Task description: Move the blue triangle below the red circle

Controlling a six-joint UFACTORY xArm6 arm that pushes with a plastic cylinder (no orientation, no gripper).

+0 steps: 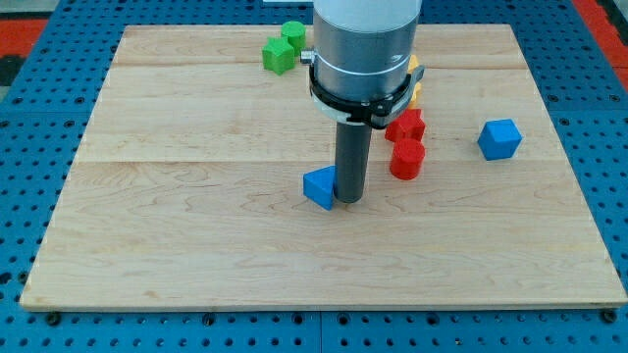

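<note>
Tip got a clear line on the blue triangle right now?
Probably yes: my tip sits right against the blue triangle, on its right side in the view, with nothing between them.

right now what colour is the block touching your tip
Blue: the triangle block sits against my tip, seen in the camera view.

A pale wooden surface (196, 235) is laid over a blue pegboard base (29, 147) studded with holes, and red is seen at the view's top corners. Two green blocks, a cube-like one (279, 55) and a smaller one (293, 34) touching it, are set near the surface's top edge. A blue cube (499, 138) is placed well apart toward the view's right, a red block (405, 125) of unclear shape is seen right of centre, and a yellow or orange block (416, 88) is mostly hidden just above it.
</note>
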